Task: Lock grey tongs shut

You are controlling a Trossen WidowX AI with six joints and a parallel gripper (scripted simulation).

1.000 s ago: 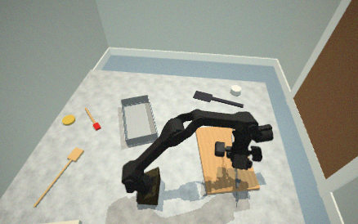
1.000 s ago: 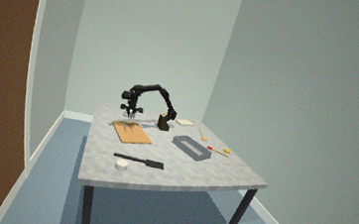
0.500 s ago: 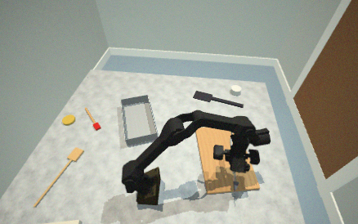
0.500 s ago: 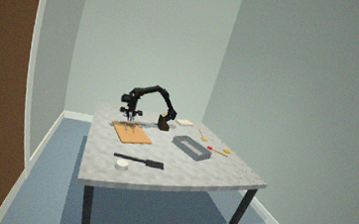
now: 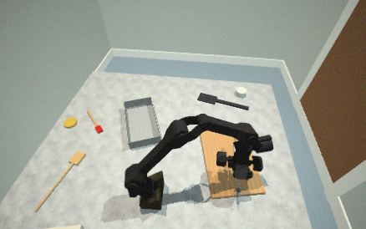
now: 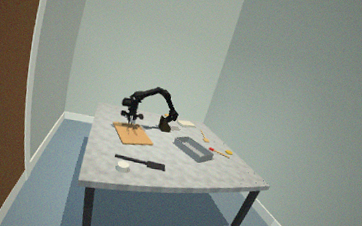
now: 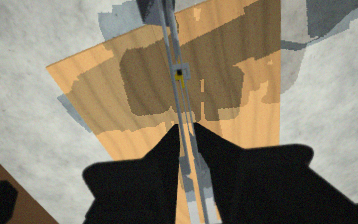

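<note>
The grey tongs [image 5: 238, 190] [image 7: 199, 172] are between the fingertips of my gripper [image 7: 185, 127] [image 6: 132, 118], which is shut on them. In the wrist view their two long arms run close together with a narrow gap, past a small square piece with black and yellow at its centre. A dark block shows at the top of that view. The tongs are over the wooden board [image 5: 212, 146] [image 6: 135, 140] [image 7: 260, 135], near its front edge in the top view. Whether they touch it, and whether the lock is engaged, I cannot tell. The roasting tin [image 5: 138, 102] [image 6: 187, 150] holds no tongs.
A black spatula [image 5: 207, 99] [image 6: 156, 165] and a white round piece [image 5: 241, 92] [image 6: 123, 166] lie beyond the board. A red-ended tool [image 5: 99, 129], a yellow disc [image 5: 70, 122] and a wooden spatula [image 5: 77, 158] lie beyond the tin, on the arm's other side.
</note>
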